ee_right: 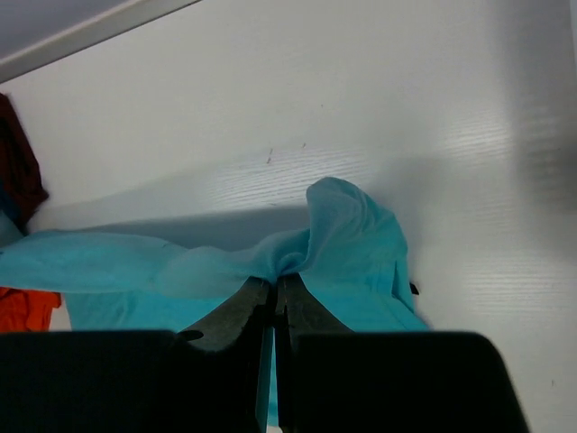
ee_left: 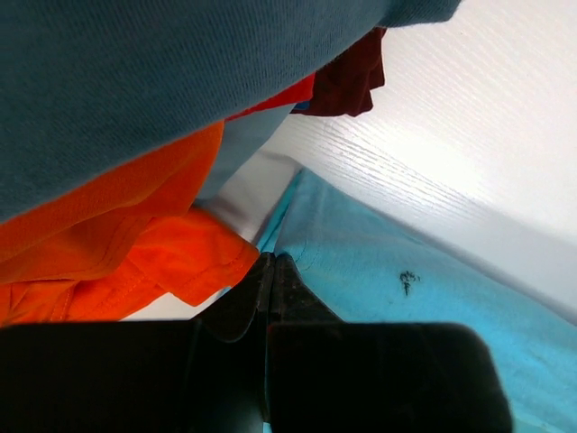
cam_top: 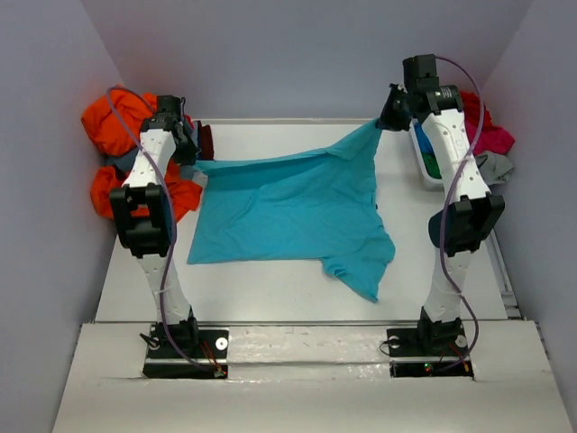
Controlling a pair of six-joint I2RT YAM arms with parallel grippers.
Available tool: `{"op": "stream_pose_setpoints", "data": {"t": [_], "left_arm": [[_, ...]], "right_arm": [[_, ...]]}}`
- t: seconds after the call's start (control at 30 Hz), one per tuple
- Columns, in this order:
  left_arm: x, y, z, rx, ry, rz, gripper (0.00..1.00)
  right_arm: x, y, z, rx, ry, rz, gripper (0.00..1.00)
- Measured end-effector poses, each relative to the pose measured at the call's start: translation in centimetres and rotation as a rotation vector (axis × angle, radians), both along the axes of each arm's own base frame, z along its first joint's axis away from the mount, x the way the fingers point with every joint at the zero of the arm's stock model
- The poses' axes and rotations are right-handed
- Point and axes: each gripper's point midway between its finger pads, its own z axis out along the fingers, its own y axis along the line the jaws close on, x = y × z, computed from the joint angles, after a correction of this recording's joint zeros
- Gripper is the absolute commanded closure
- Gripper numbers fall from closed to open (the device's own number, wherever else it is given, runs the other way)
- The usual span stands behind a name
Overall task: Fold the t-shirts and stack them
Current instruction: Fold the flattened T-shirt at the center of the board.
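Orange t-shirts (cam_top: 110, 126): the left arm (cam_top: 144, 194) is crossing in front, hiding the pile's middle.
Maroon t-shirt (cam_top: 206, 142): only a sliver is showing behind the left gripper (cam_top: 193, 159).
Basket (cam_top: 422, 177): the right arm (cam_top: 460, 171) is covering most of it.
Slate grey cloth (ee_left: 135, 81): it is showing blurred and running off the left wrist view's top and left edges.
Dark mark (ee_left: 407, 281) on turquoise t-shirt (ee_left: 361, 271): it is showing too small to tell what it is.

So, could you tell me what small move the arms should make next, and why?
Probably draw both grippers slightly apart and lower them. The left gripper and right gripper are each shut on a far corner of the turquoise t-shirt, holding that edge off the table, while its near right part lies rumpled; tension should flatten it for folding.
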Motion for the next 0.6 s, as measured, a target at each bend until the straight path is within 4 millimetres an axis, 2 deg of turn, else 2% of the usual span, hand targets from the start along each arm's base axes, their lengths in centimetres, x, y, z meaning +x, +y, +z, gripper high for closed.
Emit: {"op": "stream_pose_setpoints", "data": {"t": [0.1, 0.17, 0.37, 0.43, 0.5, 0.6], "left_arm": [[0.0, 0.1, 0.0, 0.0, 0.0, 0.002, 0.94], [0.0, 0.3, 0.0, -0.001, 0.0, 0.006, 0.94], [0.0, 0.5, 0.0, -0.004, -0.001, 0.01, 0.94], [0.0, 0.6, 0.1, -0.01, -0.003, 0.008, 0.94], [0.2, 0.4, 0.3, -0.021, -0.01, 0.001, 0.94], [0.6, 0.2, 0.6, -0.037, -0.025, -0.011, 0.94]], "right_arm": [[0.8, 0.2, -1.0, -0.001, 0.013, 0.001, 0.93], [1.3, 0.4, -2.6, 0.0, 0.046, 0.005, 0.93], [2.3, 0.9, -9.9, -0.002, 0.2, 0.017, 0.93], [2.4, 1.0, -11.4, -0.004, 0.231, 0.019, 0.93], [2.4, 1.1, -12.4, -0.004, 0.252, 0.021, 0.93], [2.4, 1.2, -12.8, 0.0, 0.263, 0.026, 0.93]]}}
